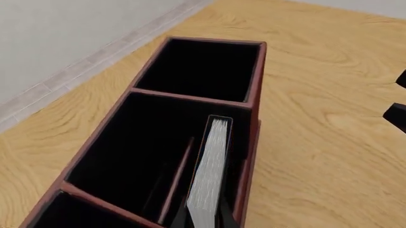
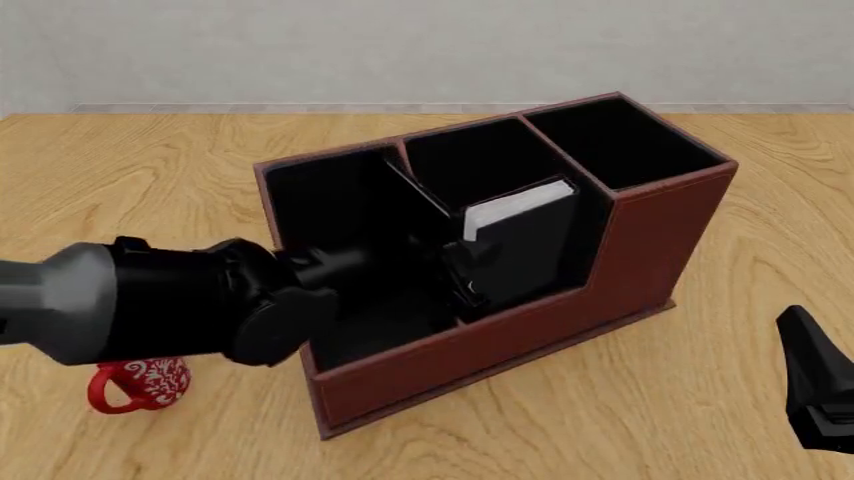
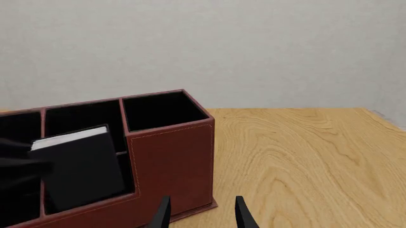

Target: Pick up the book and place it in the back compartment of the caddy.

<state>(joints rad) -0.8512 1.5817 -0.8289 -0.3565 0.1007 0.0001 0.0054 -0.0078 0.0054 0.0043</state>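
The black book with white page edges (image 2: 514,232) stands upright inside the reddish-brown caddy (image 2: 534,335). It is in the narrow black-lined cell between the thin divider bar (image 1: 178,178) and the low outer wall (image 1: 248,175). Its top shows above that wall. My left gripper (image 2: 465,272) is shut on the book's near end, and its fingers flank the page edges (image 1: 209,175) in the left wrist view. Whether the book rests on the cell floor is hidden. My right gripper (image 3: 201,216) is open and empty, low at the caddy's tall end (image 3: 171,156).
A red patterned mug (image 2: 134,385) stands at the front left, partly under my left arm (image 2: 147,310). The tall square cell (image 2: 627,140) is at the caddy's right end. My right arm (image 2: 817,385) is at the front right. A wall runs behind the table.
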